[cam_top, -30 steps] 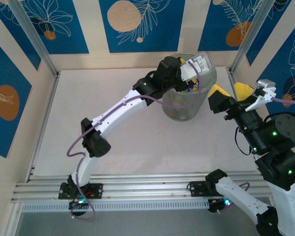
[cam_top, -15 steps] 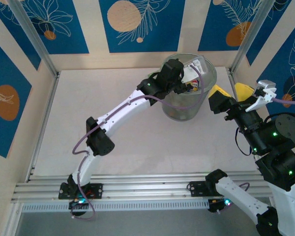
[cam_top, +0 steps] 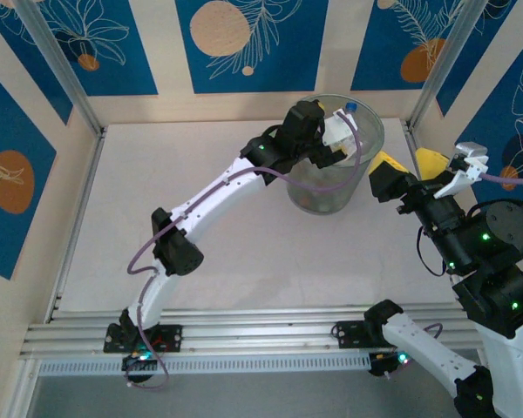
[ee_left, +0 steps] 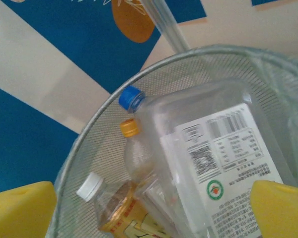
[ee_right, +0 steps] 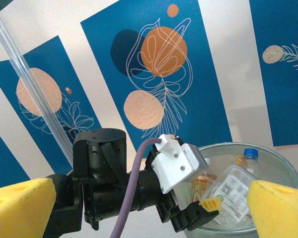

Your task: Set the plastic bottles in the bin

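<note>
Over the mouth of the bin [cam_top: 366, 139], at the back of the table [cam_top: 227, 244], right of centre, the left gripper [ee_left: 150, 210] hangs with its yellow pads [ee_left: 20, 210] spread as wide as they go. They hold nothing, a pose that fits a drop made from above the rim so that a bottle falls inside and not beside it. Directly below the pads lies a large clear bottle [ee_left: 213, 158] with a blue cap and a white printed label. It leans against the bin's translucent wall, cap uppermost, and appears to rest on the pile, not in any grip. Beside it lie a smaller bottle with an orange-yellow cap [ee_left: 130, 128] and a white-capped bottle with an orange label [ee_left: 114, 210], packed close together. The right gripper [cam_top: 408, 164] waits just beside the bin on its right, jaws also wide and empty, probably kept out of the left arm's way. Every bottle in view but a green one on the table lies inside the bin.
</note>
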